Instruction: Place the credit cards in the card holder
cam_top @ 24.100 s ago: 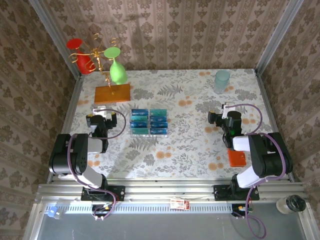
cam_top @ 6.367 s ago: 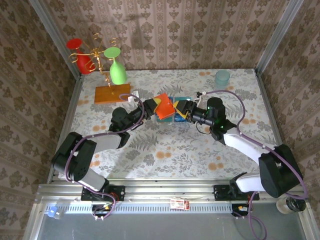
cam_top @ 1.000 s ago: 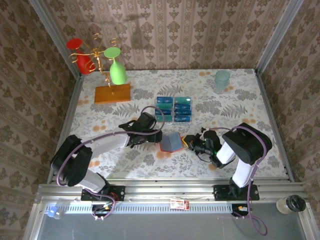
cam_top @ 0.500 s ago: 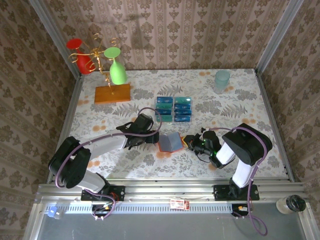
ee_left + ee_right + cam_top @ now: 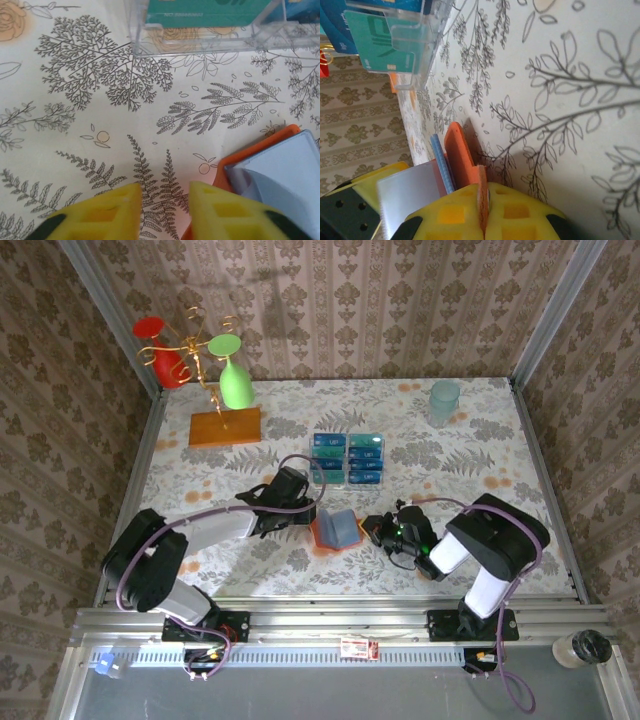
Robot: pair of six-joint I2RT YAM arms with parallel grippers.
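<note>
Since the earliest frame, the card holder (image 5: 336,530) had gone from the near right of the table (image 5: 450,480) to its middle, and both my arms had come in to meet it. It lay open, grey-blue inside upward, between my two grippers.

My right gripper (image 5: 483,192) was closed tight on a thin orange edge of the holder, at the holder's right side.

My left gripper (image 5: 165,200) stood at the holder's left side. Its fingers were parted by a narrow gap with bare patterned table between them and nothing in their grasp. The holder's orange corner (image 5: 250,150) sat just beside one finger; contact could not be confirmed.

The credit cards (image 5: 348,458), dark blue and teal, stood in the clear tray (image 5: 200,44) farther back, apart from both grippers.

Lettering on the teal card (image 5: 207,12) was cut off by the frame edge and not legible. Another teal card (image 5: 375,42) showed a chip and a pale mark, but its writing could not be read.
</note>
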